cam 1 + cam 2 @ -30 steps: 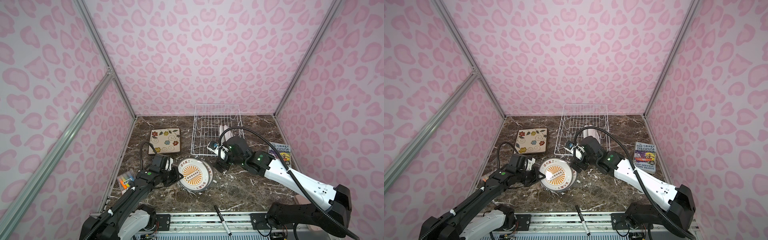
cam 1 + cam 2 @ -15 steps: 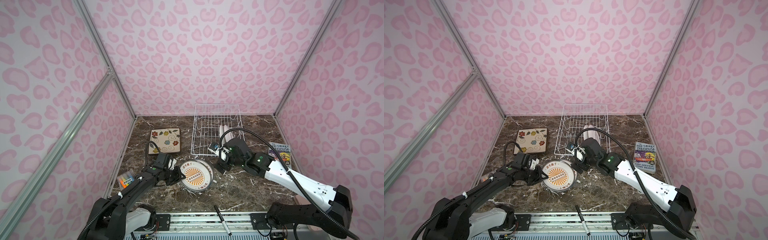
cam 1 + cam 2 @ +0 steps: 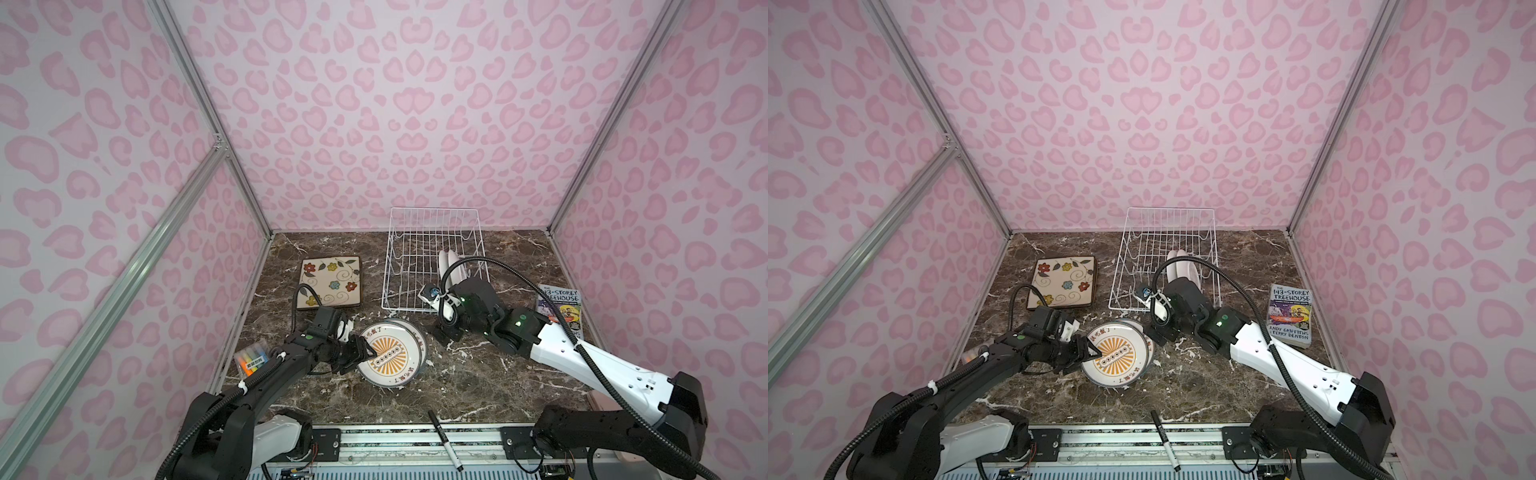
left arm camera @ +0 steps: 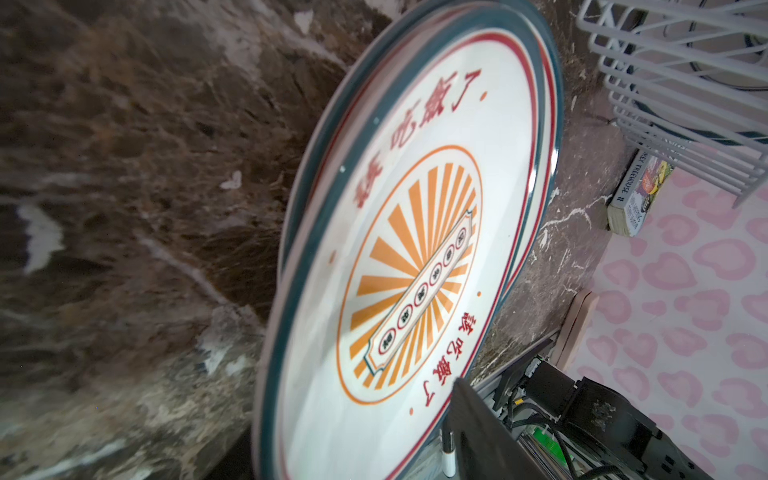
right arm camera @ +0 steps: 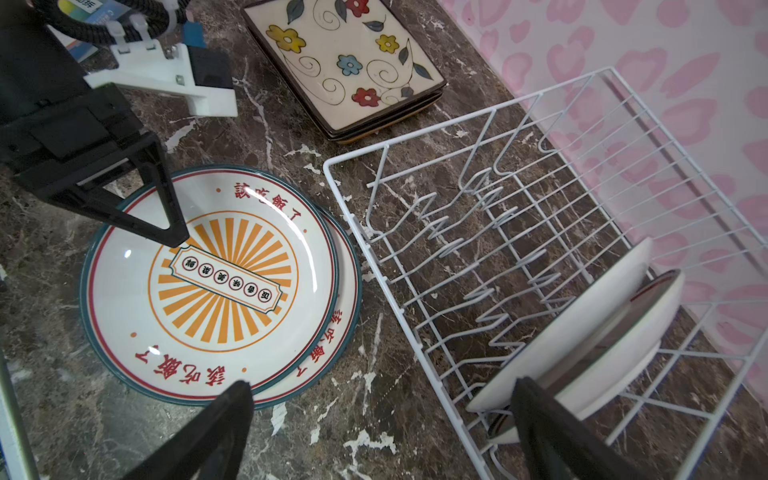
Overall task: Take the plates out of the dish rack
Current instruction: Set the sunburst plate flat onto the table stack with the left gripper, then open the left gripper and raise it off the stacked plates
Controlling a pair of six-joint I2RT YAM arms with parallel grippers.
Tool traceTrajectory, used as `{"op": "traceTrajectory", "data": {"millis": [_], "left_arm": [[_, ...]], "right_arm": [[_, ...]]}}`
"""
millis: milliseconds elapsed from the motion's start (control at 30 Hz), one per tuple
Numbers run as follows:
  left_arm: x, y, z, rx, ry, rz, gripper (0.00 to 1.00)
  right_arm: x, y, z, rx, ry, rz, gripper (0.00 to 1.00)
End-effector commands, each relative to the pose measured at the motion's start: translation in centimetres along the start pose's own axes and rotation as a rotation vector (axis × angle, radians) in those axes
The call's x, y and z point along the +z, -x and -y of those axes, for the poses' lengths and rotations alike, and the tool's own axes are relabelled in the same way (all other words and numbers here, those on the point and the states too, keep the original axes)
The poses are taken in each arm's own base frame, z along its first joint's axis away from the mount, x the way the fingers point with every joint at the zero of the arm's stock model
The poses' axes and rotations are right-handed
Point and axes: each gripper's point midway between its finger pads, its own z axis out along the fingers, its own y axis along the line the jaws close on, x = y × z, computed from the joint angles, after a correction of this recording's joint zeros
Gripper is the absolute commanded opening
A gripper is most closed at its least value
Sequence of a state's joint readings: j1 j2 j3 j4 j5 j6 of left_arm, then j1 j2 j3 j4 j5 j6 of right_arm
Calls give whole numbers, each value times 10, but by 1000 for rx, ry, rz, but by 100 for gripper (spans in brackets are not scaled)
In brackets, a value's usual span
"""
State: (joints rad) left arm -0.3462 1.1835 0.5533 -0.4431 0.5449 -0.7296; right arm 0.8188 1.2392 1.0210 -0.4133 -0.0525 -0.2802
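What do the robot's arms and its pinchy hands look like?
Both are jointed tubes. The left arm is mostly black; the right arm has a long white part between black joints. Small green lights glow on them. Ribbed black cables run along them. The left gripper and the right gripper each have two black triangle-shaped fingers, with a white bracket behind.
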Motion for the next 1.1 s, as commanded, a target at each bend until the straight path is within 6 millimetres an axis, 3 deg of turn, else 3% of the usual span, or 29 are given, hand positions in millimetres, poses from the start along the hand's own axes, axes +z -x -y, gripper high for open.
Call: {"op": "traceTrajectory", "data": {"millis": [0,167,433,833,1067], "left_arm": [[-3,2,2,19,14,-5,67],[-5,6,3,36,42,-5,81],[-2,16,5,29,70,-6,87],[-6,19,8,61,121,-34,89],[-24,27,11,91,167,31,90]], "right_arm": [[0,2,5,16,-30,14,99],[-1,2,6,27,-39,16,99],[-4,0,8,35,-56,24,99],[-14,0,14,74,-94,64,99],[-23,-1,31,111,-194,76,99]]}}
